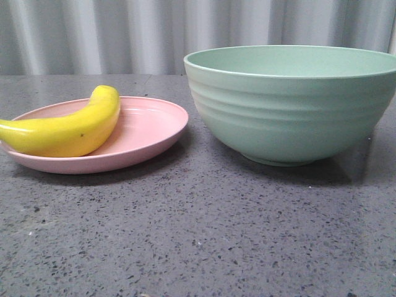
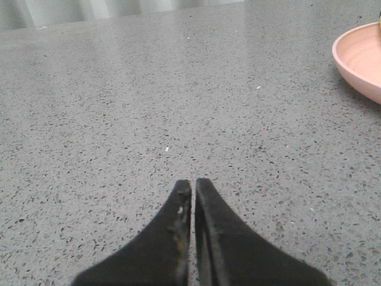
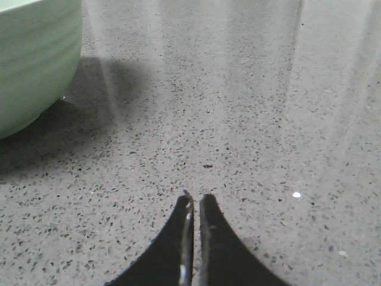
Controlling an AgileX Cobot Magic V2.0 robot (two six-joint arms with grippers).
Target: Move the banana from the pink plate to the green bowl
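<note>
Banana [image 1: 68, 127]: lying on pink plate [image 1: 151, 133].
Green bowl [image 1: 294, 102]: beside plate, on desk [image 1: 198, 235].
Left gripper [image 2: 193, 186]: jaws closed, empty.
Right gripper [image 3: 196, 201]: jaws closed, empty.

Right claw [image 3: 193, 199] pressed closed, empty, over speckled grey table [image 3: 250, 131] — green bowl [image 3: 33, 62] well apart.

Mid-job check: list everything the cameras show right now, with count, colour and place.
banana: one, yellow, lying on the plate, left of the bowl.
plate: one, pink, on the table, left side.
bowl: one, pale green, on the table, right side, apart from the plate.
table: one, grey speckled, under everything.
curtain: pale grey, behind the table.
left tool: one, black, shut, low over bare table.
right tool: one, black, shut, near the bowl.
</note>
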